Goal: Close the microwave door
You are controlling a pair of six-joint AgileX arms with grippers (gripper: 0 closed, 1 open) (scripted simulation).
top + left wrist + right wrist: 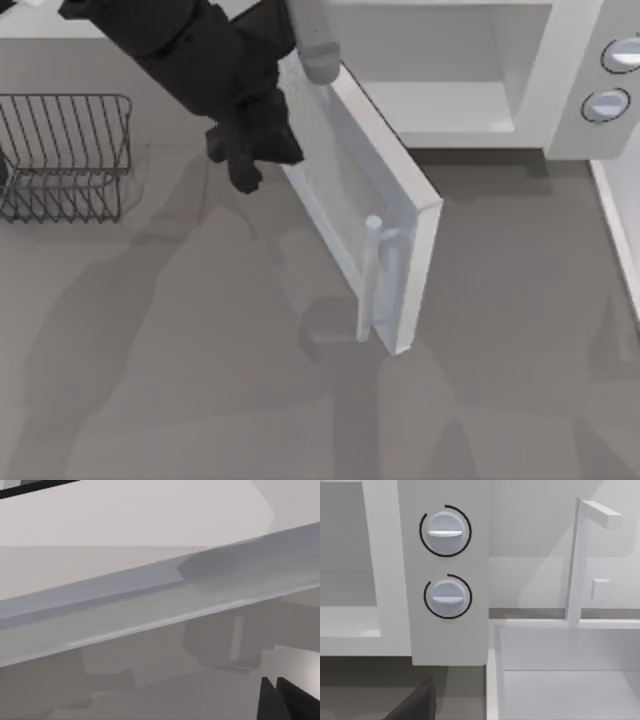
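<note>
The left gripper (250,165) is beside the outer face of the half-open microwave door (350,200), seemingly to shove it toward the microwave (560,90), its jaws' spacing impossible to tell.

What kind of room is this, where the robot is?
Probably a pretend kitchen. There is a big white box microwave with two round silver-grey knobs, its flat white door with a grey window standing open, a dark wire rack, and a white sink with a tap.
</note>
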